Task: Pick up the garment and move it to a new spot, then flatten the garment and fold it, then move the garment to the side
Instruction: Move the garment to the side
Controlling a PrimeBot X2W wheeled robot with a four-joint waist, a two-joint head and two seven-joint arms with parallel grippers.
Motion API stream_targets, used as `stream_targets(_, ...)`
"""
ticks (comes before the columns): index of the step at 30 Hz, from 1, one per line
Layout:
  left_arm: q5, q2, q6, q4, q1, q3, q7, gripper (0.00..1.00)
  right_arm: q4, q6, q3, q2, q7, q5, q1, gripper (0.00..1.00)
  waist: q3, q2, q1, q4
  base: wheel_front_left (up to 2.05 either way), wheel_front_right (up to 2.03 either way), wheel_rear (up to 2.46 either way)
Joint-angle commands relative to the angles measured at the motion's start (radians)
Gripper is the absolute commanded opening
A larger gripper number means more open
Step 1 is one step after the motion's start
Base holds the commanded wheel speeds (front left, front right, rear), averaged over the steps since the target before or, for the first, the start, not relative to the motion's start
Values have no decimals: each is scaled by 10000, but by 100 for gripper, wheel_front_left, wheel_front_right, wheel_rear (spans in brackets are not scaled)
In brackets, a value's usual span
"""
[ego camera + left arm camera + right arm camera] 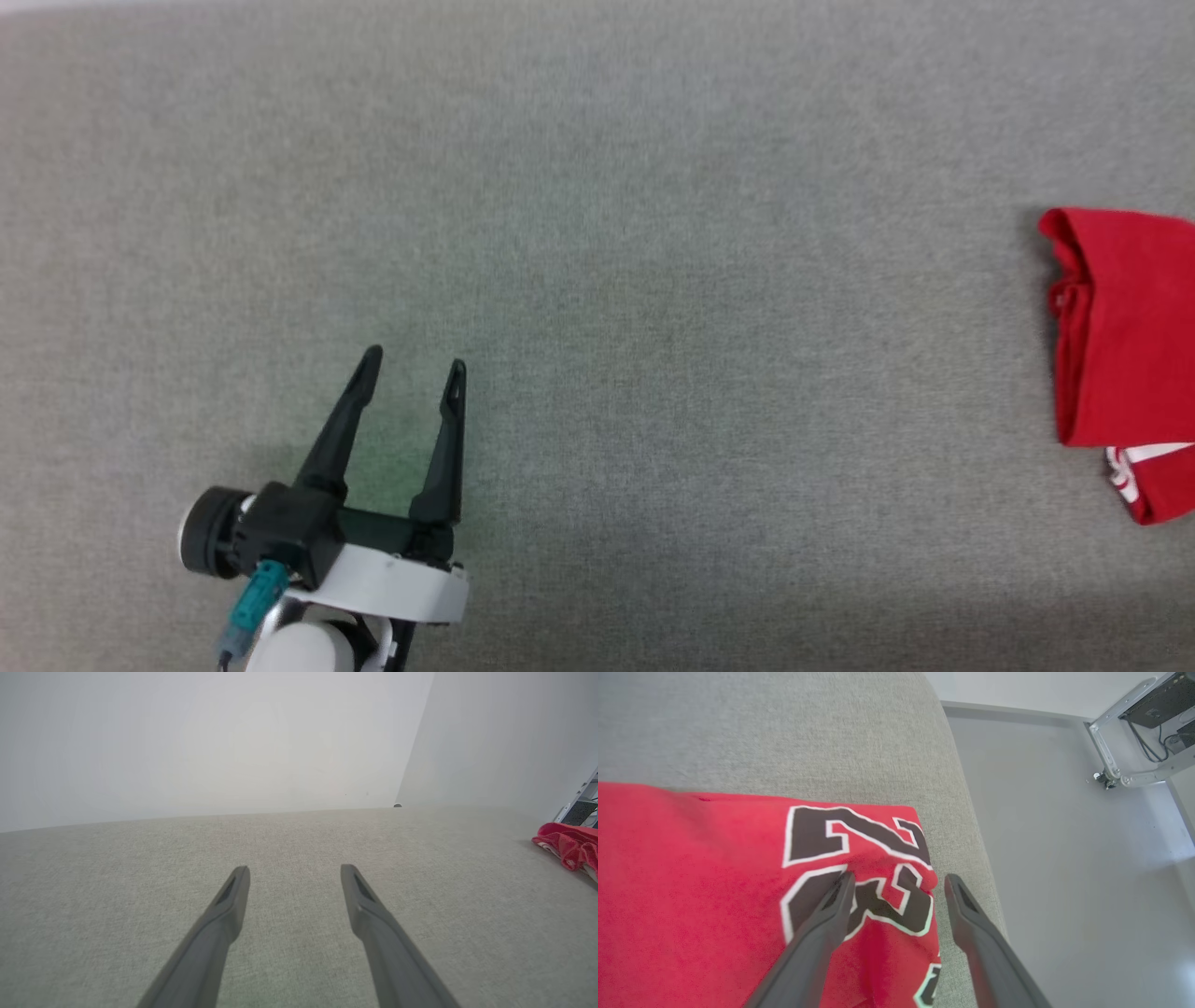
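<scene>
Garment (1125, 327), a red shirt, lies folded at the right edge of the grey cloth surface (597, 187), cut off by the border of the head view, a strip of white trim (1153, 455) showing at its near corner. Seen from the right wrist, its black, white-outlined numerals (812, 835) face up beside the surface's rounded edge, with pale floor (1064, 858) and a metal frame (1111, 760) beyond. The right gripper (900, 878) hangs over that corner with its fingers spread wide and nothing clasped between them: one finger (817, 933) crosses the numerals, the other stands over bare cloth just past the shirt's edge. Whether either tip touches the fabric cannot be told. Well apart, at the near left, the left gripper (414, 359) points away over bare surface, its fingers likewise parted and empty. From its wrist, a white wall (210, 742) rises behind the surface's far edge.
</scene>
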Motion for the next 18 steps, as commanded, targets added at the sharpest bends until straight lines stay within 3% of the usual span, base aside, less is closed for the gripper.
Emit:
stream_targets(1,-57,-7,-27,90,98,19,5,100,-187,-14,193,17,-125,69,7,100,-674,-1,0,-133,0,0,0)
stream_targets(10,-378,108,-94,961,526,299,6,100,-1749,-14,1676,1188,-897,435,758,100,-2302,-1,0,-438,0,0,0)
stream_targets(18,-634,326,-179,1855,544,466,5,100,-1942,-14,1798,2742,-2156,-14,1739,100,-3199,-1,0,-434,0,0,0)
